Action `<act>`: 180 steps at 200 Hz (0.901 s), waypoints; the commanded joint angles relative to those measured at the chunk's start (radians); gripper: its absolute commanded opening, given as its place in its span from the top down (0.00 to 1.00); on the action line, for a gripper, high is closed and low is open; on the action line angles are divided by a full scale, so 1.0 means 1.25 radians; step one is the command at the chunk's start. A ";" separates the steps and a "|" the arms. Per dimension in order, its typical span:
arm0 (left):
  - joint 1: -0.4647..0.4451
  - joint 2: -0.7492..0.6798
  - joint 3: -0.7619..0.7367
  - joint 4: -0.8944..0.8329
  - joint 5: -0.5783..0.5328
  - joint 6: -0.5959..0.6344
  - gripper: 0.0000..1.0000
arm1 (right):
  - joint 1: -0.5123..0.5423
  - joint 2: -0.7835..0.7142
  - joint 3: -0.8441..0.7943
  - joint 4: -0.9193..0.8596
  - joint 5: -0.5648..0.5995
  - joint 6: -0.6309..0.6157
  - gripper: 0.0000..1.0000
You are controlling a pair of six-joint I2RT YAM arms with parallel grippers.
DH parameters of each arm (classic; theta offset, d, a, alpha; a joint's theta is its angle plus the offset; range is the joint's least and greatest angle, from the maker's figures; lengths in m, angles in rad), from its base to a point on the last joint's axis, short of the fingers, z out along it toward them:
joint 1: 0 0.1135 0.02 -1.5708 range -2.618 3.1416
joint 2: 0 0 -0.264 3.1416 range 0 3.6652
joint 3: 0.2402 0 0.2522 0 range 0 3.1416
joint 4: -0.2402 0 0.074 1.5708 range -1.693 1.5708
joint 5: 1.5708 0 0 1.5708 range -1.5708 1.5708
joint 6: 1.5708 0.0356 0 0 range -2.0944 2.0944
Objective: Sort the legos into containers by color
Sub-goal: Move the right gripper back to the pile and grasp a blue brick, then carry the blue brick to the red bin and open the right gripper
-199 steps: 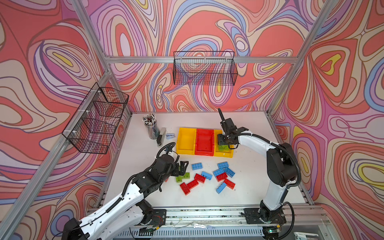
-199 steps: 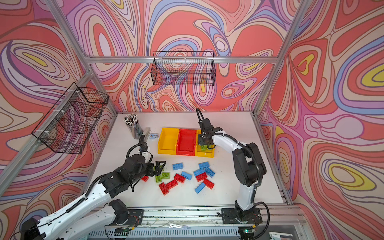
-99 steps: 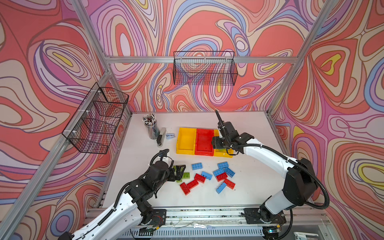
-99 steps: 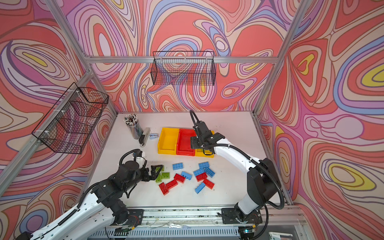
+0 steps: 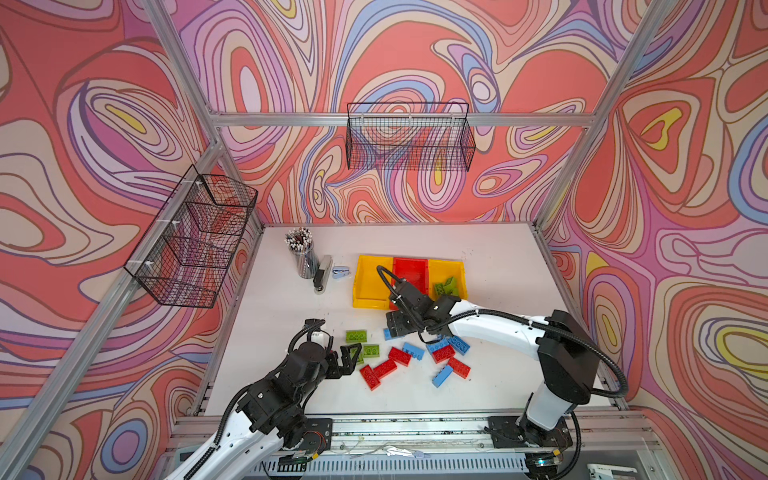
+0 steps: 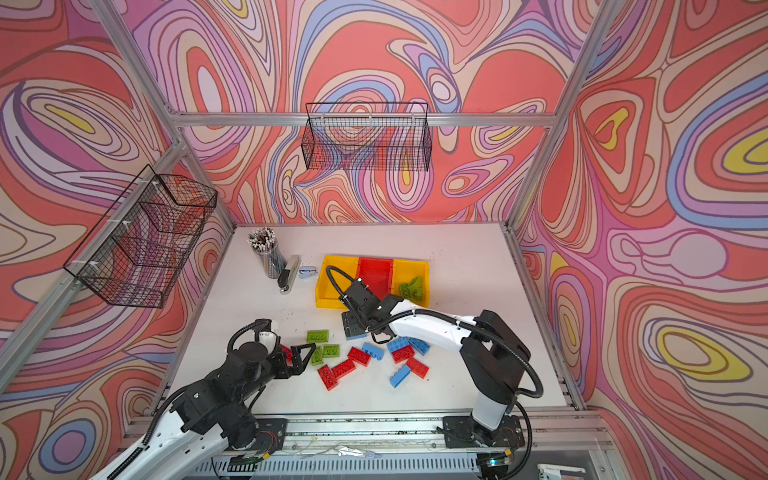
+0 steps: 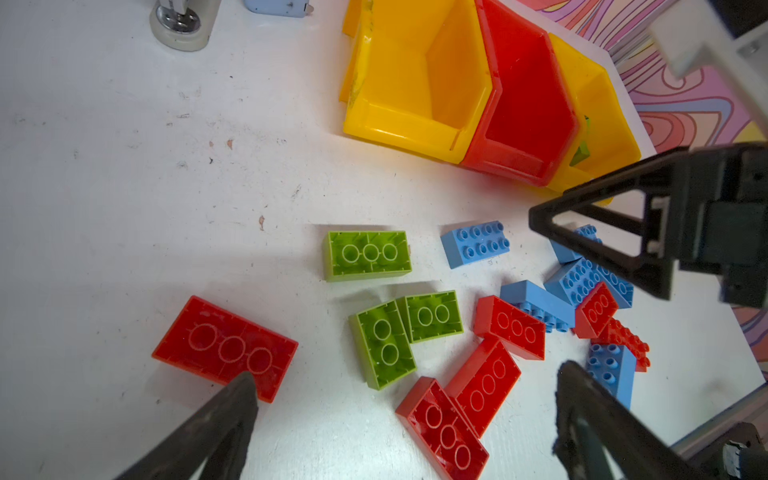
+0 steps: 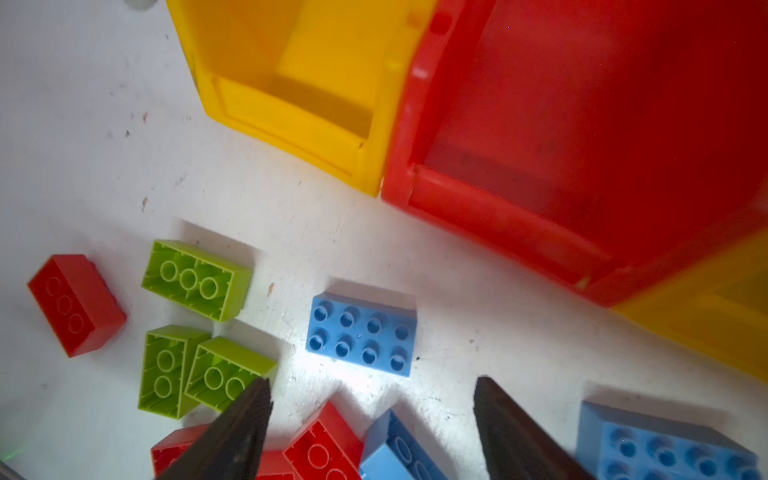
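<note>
My right gripper (image 8: 372, 384) hangs empty, fingers apart, by a blue brick (image 8: 361, 332). My left gripper (image 7: 405, 376) gapes wide, empty, over the green bricks (image 7: 432, 316).

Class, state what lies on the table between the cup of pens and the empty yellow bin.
A stapler and a small light-blue object lie there, side by side; both top views show them.

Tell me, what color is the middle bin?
Red. The middle bin shows best in the left wrist view.
</note>
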 commanded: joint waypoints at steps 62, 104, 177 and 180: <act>0.004 -0.062 -0.040 -0.053 -0.019 -0.048 0.00 | 0.019 0.090 0.022 0.023 0.026 0.066 0.17; 0.004 -0.079 -0.045 -0.060 -0.022 -0.048 0.00 | 0.020 0.130 0.046 0.029 0.010 0.064 0.17; 0.005 -0.080 -0.052 -0.051 -0.028 -0.042 0.00 | 0.023 0.180 0.067 0.017 0.031 0.062 0.23; 0.005 -0.079 -0.052 -0.051 -0.028 -0.041 0.00 | 0.023 0.182 0.068 0.015 0.033 0.060 0.25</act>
